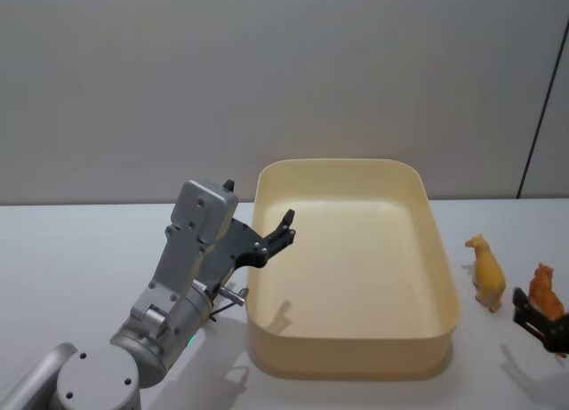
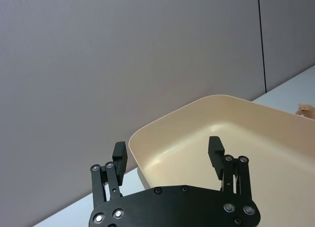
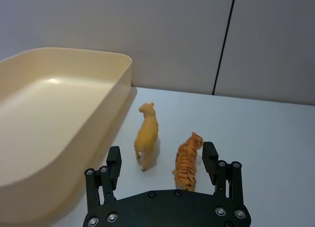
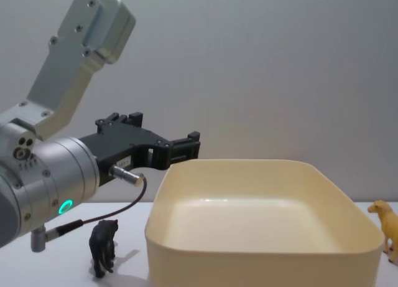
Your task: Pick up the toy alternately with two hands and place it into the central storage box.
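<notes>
Reaching low beside the storage box (image 1: pixel 342 164), on its right-hand side, the right pincer (image 3: pixel 161 153) has its two prongs spread wide with the striped orange tiger (image 3: pixel 187 160) standing between them, closer to one prong than the other. The prongs bracket the toy without clamping it, so nothing is held. The spread looks chosen to let the figure pass between the prongs before they close. A plain yellow animal (image 3: pixel 146 136) stands upright just beside the tiger, between it and the box wall, outside the prongs. By my reading it is left for another turn.

The left pincer (image 2: pixel 167 148) hangs raised over the box's left rim, opened wide and empty. It is tilted towards the hollow, a pose that fits either a drop point or a wait above it. Below that arm, a small black animal (image 4: pixel 103 244) stands on the counter (image 1: pixel 80 250) just left of the box.

The box itself holds no toy, so I judge the sorting barely begun.
</notes>
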